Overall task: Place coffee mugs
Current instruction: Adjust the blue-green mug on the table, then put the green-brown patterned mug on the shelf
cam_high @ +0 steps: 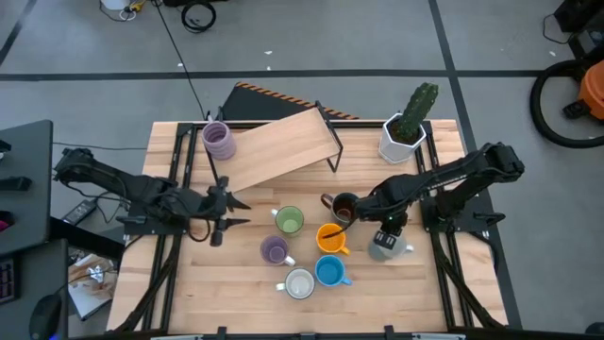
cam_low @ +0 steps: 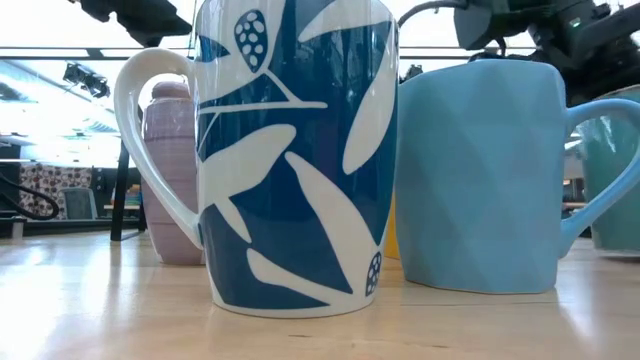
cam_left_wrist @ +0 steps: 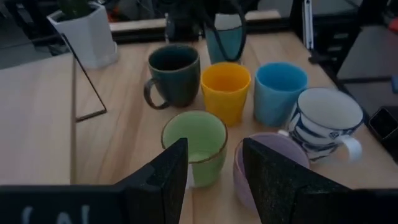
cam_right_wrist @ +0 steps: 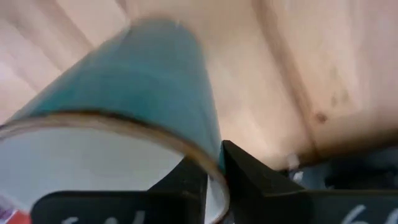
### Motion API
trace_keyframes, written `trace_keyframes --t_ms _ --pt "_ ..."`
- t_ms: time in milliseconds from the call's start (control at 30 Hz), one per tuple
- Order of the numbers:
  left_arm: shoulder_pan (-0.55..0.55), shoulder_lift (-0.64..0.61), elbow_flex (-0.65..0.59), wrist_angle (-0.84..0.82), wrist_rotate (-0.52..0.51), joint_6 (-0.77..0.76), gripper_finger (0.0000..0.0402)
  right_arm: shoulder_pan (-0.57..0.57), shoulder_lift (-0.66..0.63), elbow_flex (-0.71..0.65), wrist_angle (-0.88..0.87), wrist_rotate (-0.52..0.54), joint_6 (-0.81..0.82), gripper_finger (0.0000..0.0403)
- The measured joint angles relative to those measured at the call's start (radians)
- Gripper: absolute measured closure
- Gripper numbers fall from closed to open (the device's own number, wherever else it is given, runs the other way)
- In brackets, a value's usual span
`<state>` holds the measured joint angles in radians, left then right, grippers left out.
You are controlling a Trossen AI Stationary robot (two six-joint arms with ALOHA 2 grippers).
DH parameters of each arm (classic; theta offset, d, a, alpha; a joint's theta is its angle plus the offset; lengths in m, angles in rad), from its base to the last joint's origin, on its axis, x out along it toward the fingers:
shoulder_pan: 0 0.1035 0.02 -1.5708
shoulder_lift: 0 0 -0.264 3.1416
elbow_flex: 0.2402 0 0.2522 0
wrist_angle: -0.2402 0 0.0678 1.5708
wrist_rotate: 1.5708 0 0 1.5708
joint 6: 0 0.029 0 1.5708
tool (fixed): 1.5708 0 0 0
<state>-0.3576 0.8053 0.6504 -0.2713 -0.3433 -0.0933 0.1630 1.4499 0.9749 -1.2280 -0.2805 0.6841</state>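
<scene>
two hands work: the right hand (cam_right_wrist: 214,163) pinches the rim of a teal mug (cam_right_wrist: 130,81) standing on the desk (cam_high: 396,293); the left hand (cam_left_wrist: 214,168) hovers open, green mug (cam_left_wrist: 194,144) just ahead.

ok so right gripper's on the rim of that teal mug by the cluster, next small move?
Probably open the right gripper fully and lift straight up. Its fingers pinch the rim of the teal mug, which seems to stand on the table right of the orange mug. The left gripper waits open.
</scene>
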Motion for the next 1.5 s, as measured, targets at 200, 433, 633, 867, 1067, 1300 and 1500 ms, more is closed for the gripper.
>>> trace_keyframes --t_ms 200,433,633,867,1067,1300,1500 --pt "0.0 0.066 0.02 -0.002 0.0 0.0 0.0241 -0.031 0.001 0.02 0.024 0.004 0.005 0.0294" --pt "0.0 0.075 0.032 -0.009 0.0 -0.006 0.0241 -0.028 0.001 0.113 -0.035 0.072 -0.025 0.0253" --pt "0.0 0.075 0.032 -0.007 -0.013 -0.029 0.0241 -0.029 0.001 0.216 -0.181 0.178 -0.102 0.0237" --pt "0.0 0.075 0.032 -0.012 0.027 -0.032 0.0241 -0.029 0.0 0.29 -0.187 0.227 -0.166 0.0234" --pt "0.0 0.084 0.031 -0.009 0.032 -0.086 0.0241 -0.004 0.016 0.299 -0.021 0.255 -0.269 0.0235" --pt "0.0 0.084 0.031 0.049 0.026 -0.109 0.0241 0.034 0.095 0.36 0.007 0.344 -0.456 0.0235" --pt "0.001 0.084 0.031 0.048 0.015 -0.125 0.0241 0.05 0.23 0.438 -0.012 0.377 -0.605 0.0235"
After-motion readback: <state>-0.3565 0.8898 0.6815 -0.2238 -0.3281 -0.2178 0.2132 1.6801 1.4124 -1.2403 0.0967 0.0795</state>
